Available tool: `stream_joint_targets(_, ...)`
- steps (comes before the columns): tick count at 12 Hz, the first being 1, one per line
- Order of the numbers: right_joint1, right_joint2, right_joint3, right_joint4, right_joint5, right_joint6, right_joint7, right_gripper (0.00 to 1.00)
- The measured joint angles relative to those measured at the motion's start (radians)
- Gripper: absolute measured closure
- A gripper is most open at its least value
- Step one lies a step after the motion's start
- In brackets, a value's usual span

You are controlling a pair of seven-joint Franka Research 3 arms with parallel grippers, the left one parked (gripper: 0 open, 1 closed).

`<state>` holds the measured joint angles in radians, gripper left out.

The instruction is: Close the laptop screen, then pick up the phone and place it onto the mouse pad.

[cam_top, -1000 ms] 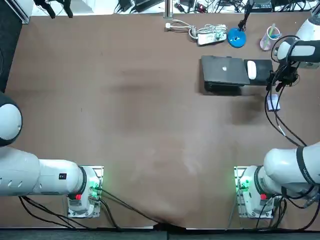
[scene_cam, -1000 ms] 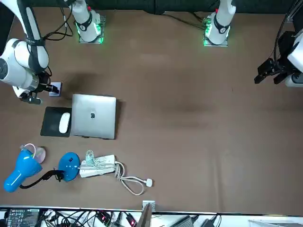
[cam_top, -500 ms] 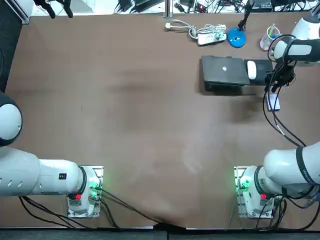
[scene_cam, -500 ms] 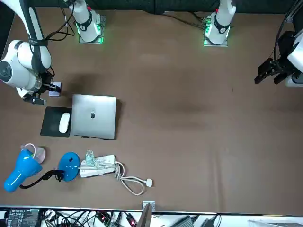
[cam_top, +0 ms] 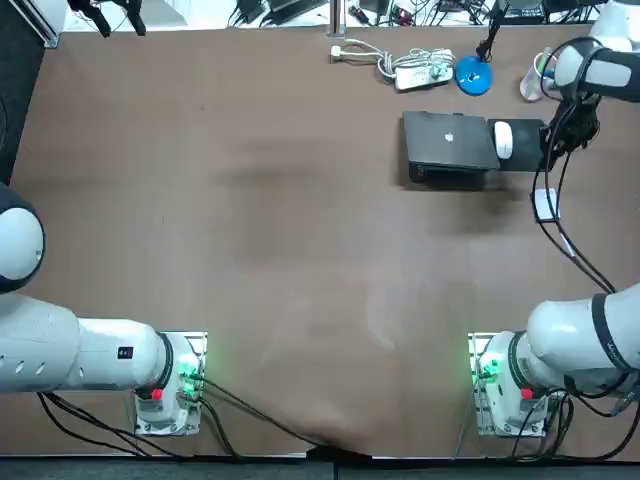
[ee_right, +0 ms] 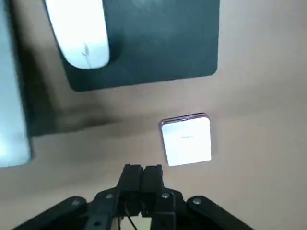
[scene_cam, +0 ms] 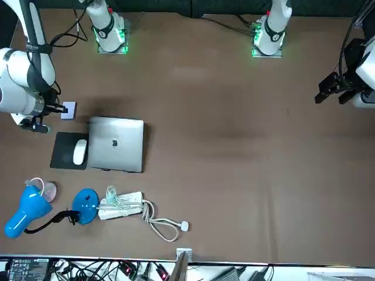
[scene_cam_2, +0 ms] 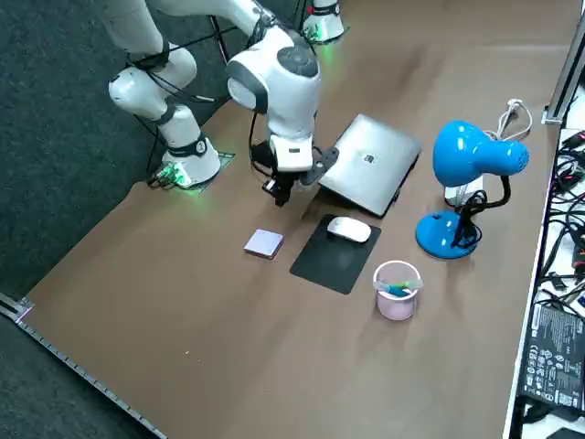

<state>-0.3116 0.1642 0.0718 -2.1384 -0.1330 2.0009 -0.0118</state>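
Two black fingers [ee_right: 153, 175] of the right gripper [ee_right: 142, 168] sit pressed together with nothing between them, hanging above the table [scene_cam_2: 183, 302] close to the phone [ee_right: 187, 140] but clear of it. From overhead you can't make the fingers out at all; the wrist and its looping cables [cam_top: 548, 215] lie over them, and they also cover the right-hand edge of the mouse pad [cam_top: 524, 150]. The phone lies flat on bare tabletop just beside the pad, with a narrow strip of table between the two. It is a pale slab, and I can't tell whether its screen or its back faces up; a faint mark on it is too small to read. The laptop [scene_cam_2: 370, 165] is shut, lid down with the logo showing, touching the pad's other side. From the wrist camera only a sliver of its edge shows, cut off at the border, and the white mouse [ee_right: 81, 33] resting on the pad is clipped there too. Beyond the pad stand a clear cup [scene_cam_2: 396, 289], whose contents I can't make out, and a blue lamp [scene_cam_2: 471, 160].
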Motion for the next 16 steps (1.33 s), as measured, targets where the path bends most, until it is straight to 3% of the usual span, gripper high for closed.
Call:
stream_joint_targets(7,0.135,-0.021,0.004,0.163,0.001,-0.175,0.144,0.98)
stream_joint_targets(11,0.209,-0.021,0.005,0.211,0.066,-0.192,0.206,0.98)
stream_joint_targets(13,0.234,-0.021,0.006,0.268,0.1,-0.23,0.209,0.92)
stream_joint_targets(16,0.232,-0.027,-0.002,0.377,0.152,-0.318,0.212,0.62)
